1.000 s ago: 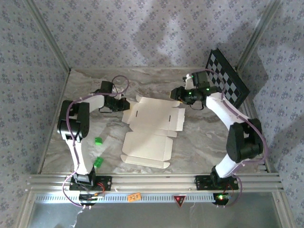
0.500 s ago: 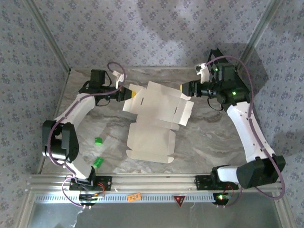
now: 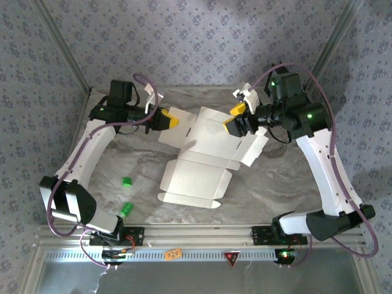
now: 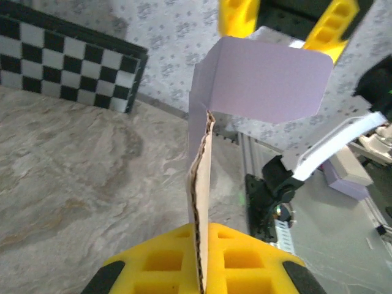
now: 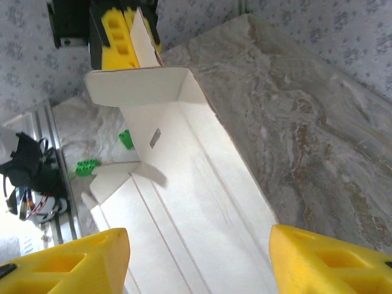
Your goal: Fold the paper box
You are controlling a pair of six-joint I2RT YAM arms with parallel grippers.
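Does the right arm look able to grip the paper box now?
Probably yes: the right gripper is open astride the paper box, nothing in the way; the left gripper holds the far flap.

Both arms are built alike: the left arm (image 3: 92,142) and the right arm (image 3: 323,164) have slim white links joined by bulky black joint housings, and each stands on a black base (image 3: 278,233). A thin purple cable (image 3: 283,65) loops along each arm. The left gripper (image 3: 164,119) and right gripper (image 3: 234,117) have bright yellow fingers (image 5: 73,264) moulded with rectangular pockets. A white bracket (image 3: 149,95) sits behind each. A small green light (image 3: 310,114) glows on the right arm's black wrist housing.
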